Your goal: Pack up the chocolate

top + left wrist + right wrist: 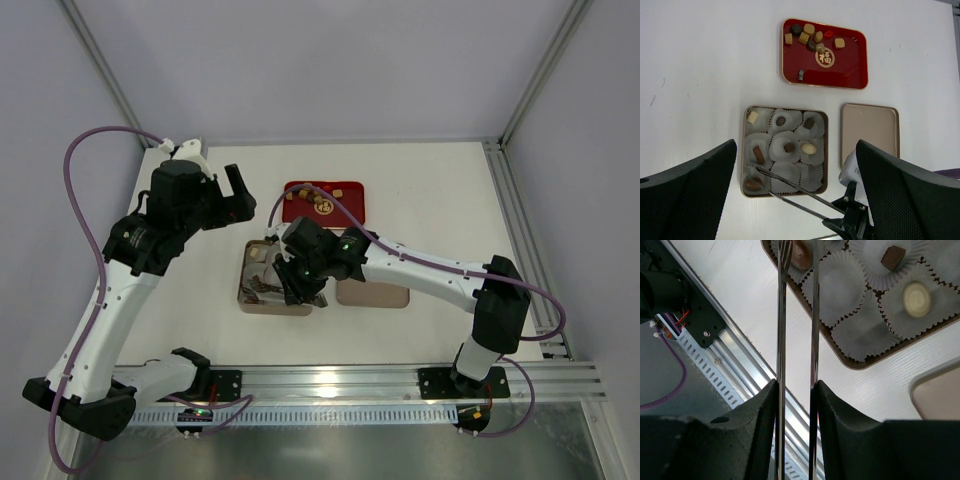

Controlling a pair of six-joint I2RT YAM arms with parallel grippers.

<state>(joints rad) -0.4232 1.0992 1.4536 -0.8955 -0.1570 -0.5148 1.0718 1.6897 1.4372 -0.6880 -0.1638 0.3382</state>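
The chocolate pieces lie in two places. Several loose ones sit on the red tray [807,35], and several sit in white paper cups in the tan tin [785,108]. My right gripper [796,395] is shut on metal tweezers [781,315], which reach over the tin's near-left corner. A brown piece [801,255] lies in that corner cup between the two tines; it also shows in the left wrist view [752,184]. I cannot tell whether the tines pinch it. My left gripper [225,190] is open and empty, held high behind the tin.
The tin's tan lid [870,130] lies flat to the right of the tin. The red tray [350,205] is behind both. An aluminium rail [350,380] runs along the table's near edge. Frame posts stand at the far corners.
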